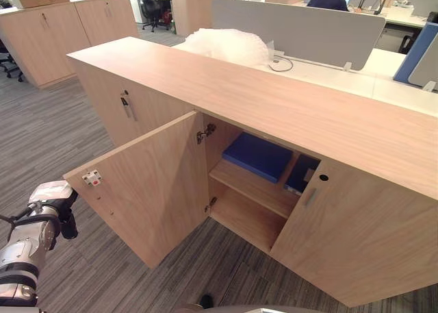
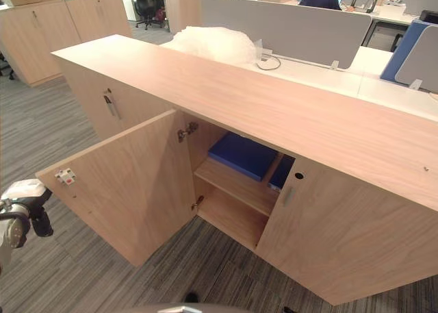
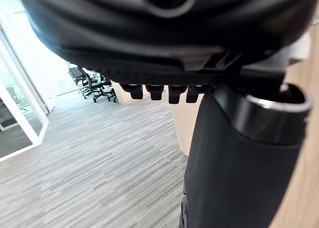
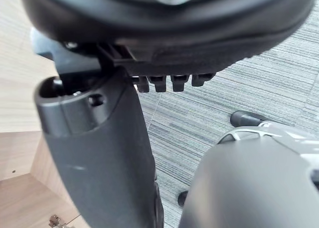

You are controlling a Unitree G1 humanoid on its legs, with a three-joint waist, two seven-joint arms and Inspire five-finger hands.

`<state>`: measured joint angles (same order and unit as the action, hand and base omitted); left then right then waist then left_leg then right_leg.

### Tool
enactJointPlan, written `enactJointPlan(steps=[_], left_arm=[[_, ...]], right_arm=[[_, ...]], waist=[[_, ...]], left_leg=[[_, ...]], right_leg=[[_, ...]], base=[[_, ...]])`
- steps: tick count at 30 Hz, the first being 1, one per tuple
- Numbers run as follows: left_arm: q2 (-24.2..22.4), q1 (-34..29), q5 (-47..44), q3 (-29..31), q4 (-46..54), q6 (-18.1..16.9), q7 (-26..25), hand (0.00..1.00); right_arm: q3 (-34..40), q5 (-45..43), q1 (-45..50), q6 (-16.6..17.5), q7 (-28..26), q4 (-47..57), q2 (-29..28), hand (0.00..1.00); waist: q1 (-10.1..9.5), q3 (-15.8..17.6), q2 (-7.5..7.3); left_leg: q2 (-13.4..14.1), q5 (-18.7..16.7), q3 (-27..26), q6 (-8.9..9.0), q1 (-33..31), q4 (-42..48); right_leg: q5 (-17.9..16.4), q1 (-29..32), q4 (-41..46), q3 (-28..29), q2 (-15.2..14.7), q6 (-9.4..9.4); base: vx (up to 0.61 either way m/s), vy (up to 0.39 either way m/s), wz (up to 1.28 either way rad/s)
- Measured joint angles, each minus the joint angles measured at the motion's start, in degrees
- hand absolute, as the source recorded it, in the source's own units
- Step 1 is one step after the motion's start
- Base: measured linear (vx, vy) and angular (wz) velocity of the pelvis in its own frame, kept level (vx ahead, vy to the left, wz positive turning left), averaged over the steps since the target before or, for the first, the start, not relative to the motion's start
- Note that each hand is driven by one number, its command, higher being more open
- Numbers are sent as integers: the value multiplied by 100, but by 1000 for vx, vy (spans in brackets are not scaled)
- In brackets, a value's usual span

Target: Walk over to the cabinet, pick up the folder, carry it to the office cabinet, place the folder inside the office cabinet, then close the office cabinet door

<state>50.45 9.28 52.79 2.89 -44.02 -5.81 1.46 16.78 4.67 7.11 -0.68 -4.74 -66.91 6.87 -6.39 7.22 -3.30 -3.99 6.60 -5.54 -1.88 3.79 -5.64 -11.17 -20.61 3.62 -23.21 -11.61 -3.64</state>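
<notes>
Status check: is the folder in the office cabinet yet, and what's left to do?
Done, by the look of it: a blue folder lies flat on the upper shelf inside the office cabinet. In hand: nothing; the left hand and the right hand are both empty, fingers relaxed. Left: the left door stands wide open and the right door is shut, so closing remains.

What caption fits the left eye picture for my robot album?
Blue folder lies on the shelf inside the wooden office cabinet, its left door swung wide open.
</notes>
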Motion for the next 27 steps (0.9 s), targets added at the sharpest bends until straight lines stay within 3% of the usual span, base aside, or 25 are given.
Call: enactJointPlan(steps=[4,10,16,20,24,27], left_arm=[[-103,0,-709,51,64,197,-40,100],[-766,3,-2143,686,9,516,-250,100],[-1160,16,-3243,843,-31,623,-533,100],[-1455,-327,-3164,714,762,1000,-807,100],[-1457,-1089,-2272,229,1906,1040,-812,100],[-1342,-1581,-1942,-287,2695,1038,-559,100]], right_arm=[[35,-2,-2,0,3,-1,-4,100],[252,-5,10,-38,5,-32,-38,100],[630,-8,38,-50,5,-34,-103,100],[696,-8,91,-58,29,-35,-196,100],[704,-7,134,-49,40,-132,-207,100],[698,-7,94,-27,35,-152,-164,100]], waist=[[-1,34,-77],[22,43,-76],[41,29,-2],[31,17,45],[-50,-7,165],[-173,-48,314]], left_leg=[[-50,0,-1,-1,11,0],[-6,-23,33,-15,49,0],[75,-98,68,-12,111,0],[65,-114,159,-32,97,1],[57,-116,302,-50,89,2],[43,-90,337,-88,47,2]], right_leg=[[-25,-51,-66,-9,-23,48],[124,-50,31,9,24,219],[312,47,328,30,48,78],[348,120,529,27,22,43],[389,181,748,20,-7,-38],[216,231,586,26,-17,-227]], base=[[-2,14,1],[15,27,5],[19,35,3],[27,29,14],[19,32,23],[-29,15,18]])
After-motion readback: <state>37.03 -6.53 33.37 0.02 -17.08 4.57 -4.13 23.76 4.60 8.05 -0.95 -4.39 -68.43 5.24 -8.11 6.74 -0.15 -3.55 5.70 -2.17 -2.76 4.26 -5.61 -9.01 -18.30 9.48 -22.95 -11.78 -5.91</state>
